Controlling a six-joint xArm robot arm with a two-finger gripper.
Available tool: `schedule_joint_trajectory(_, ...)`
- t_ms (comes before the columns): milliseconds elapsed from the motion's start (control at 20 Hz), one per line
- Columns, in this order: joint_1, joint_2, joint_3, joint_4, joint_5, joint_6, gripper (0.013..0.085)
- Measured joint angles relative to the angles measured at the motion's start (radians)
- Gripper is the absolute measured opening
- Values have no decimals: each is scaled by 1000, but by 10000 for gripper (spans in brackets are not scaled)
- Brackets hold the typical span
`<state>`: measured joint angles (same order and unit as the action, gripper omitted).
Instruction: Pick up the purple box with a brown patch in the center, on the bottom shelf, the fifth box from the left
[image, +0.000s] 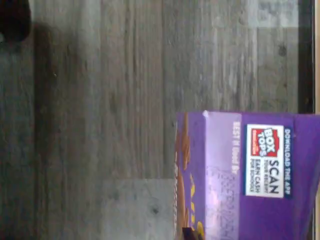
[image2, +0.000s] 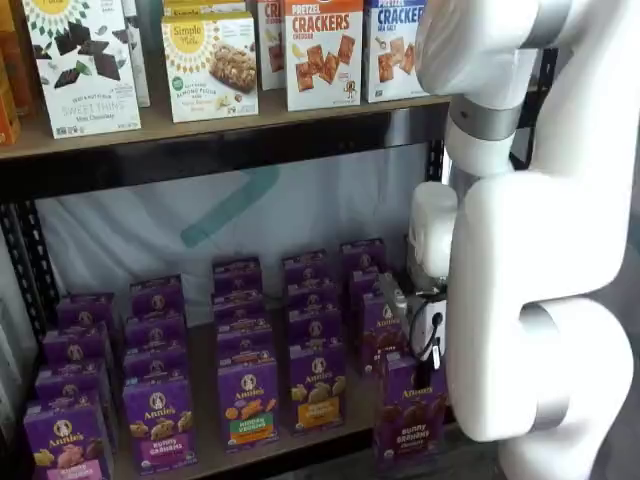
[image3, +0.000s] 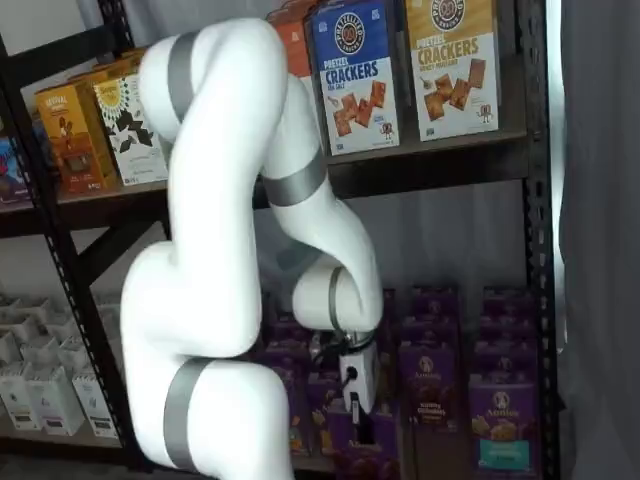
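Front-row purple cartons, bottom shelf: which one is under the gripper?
The purple box with the dark brown "Bunny Grahams" band, rightmost in the front row. The gripper hangs right above it; the orange-banded carton beside it stands clear.

Evenly lit, soft shadows under shelves; wrist view blurred, dim, with pale glare patches on grey planks (image: 100, 100).

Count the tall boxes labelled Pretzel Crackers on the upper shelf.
3: a white-and-red cheddar box, a blue sea-salt box beside it, and a yellow box right of that. The arm may hide more.
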<state>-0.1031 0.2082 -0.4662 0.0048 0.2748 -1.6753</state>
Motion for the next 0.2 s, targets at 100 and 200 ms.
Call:
schedule_joint_trajectory(100, 13, -58, 42, 19, 14, -5, 290)
schedule_joint_trajectory(200, 26, -113, 80, 28, 22, 0, 290)
